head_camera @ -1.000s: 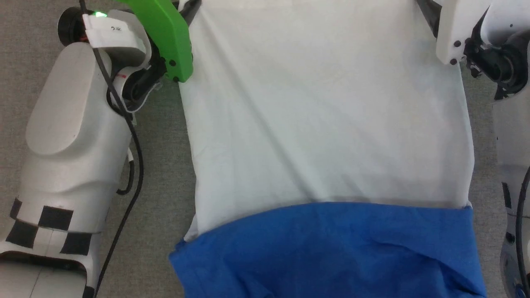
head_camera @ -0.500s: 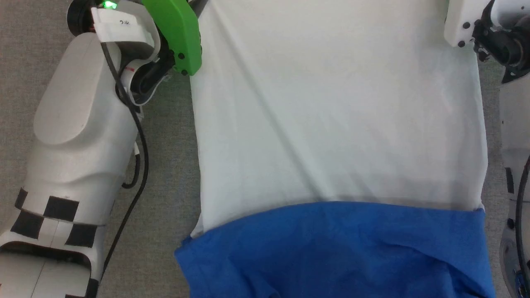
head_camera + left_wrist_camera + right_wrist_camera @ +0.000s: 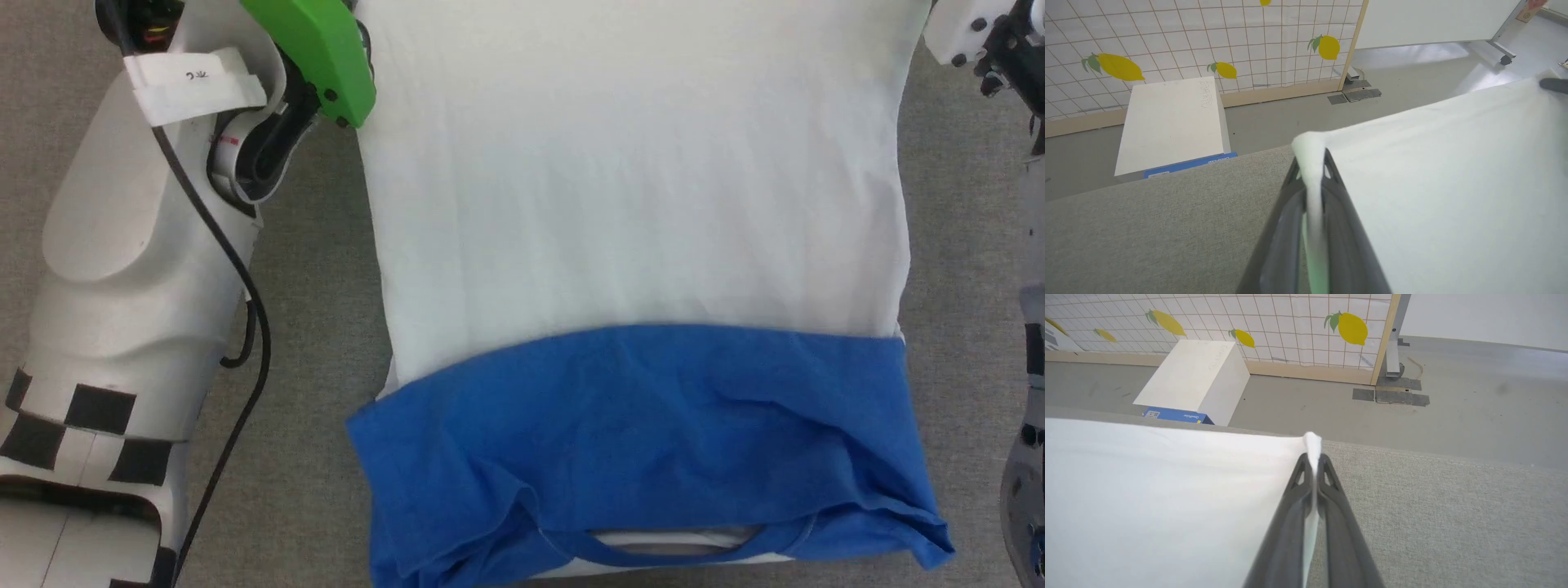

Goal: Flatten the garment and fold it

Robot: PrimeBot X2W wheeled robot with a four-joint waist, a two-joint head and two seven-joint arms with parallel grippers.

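Between end effectors, garment — corners pinched

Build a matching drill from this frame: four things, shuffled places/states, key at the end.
1. left gripper
2. blue sleeves
3. white box
4. table

A. on the floor by the lemon-tile wall
B. grey fabric, under the garment
C. shut on a white garment corner
D. folded across the white body

Pairs: 1-C, 2-D, 3-A, 4-B
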